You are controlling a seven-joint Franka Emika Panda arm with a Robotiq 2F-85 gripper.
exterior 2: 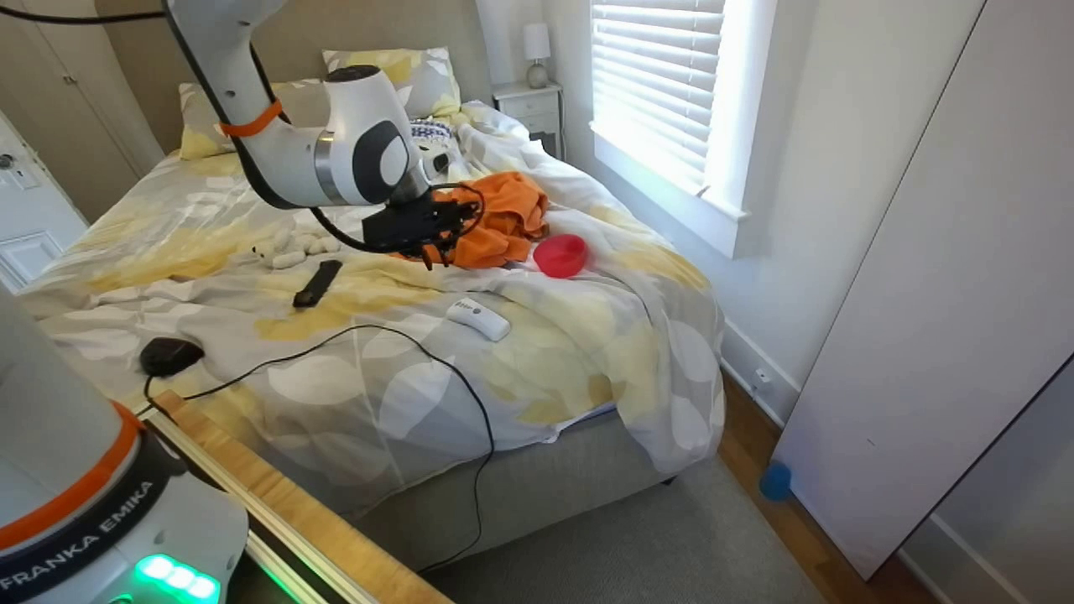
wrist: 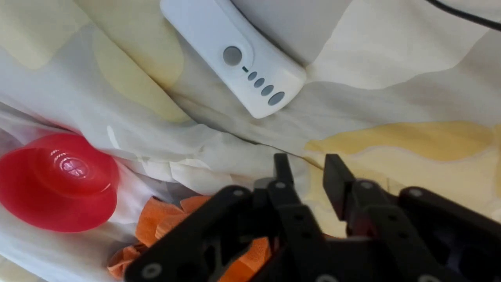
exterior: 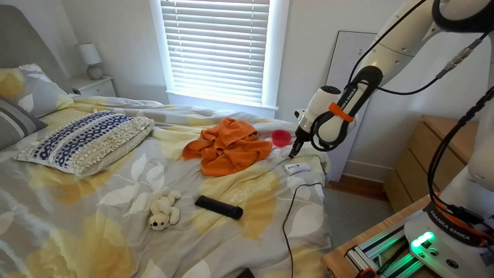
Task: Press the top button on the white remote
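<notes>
The white remote (exterior: 296, 168) lies flat on the bed near its edge. It also shows in an exterior view (exterior 2: 478, 319) and at the top of the wrist view (wrist: 219, 39). There it has a large round grey button (wrist: 232, 56), a small green mark and several smaller oval grey buttons (wrist: 267, 90) towards its rounded end. That end points towards my gripper (wrist: 307, 158). The gripper is partly open, with a gap and nothing between its fingertips. In the exterior views the gripper (exterior: 292, 156) (exterior 2: 438, 258) hangs above the bed beside the remote, apart from it.
A red bowl (wrist: 58, 182) and a crumpled orange cloth (exterior: 227, 146) lie close to the gripper. A black remote (exterior: 219, 207) and a white plush toy (exterior: 164, 210) lie farther off. A thin black cable (exterior: 287, 227) runs over the bed (exterior 2: 419, 403) near the white remote.
</notes>
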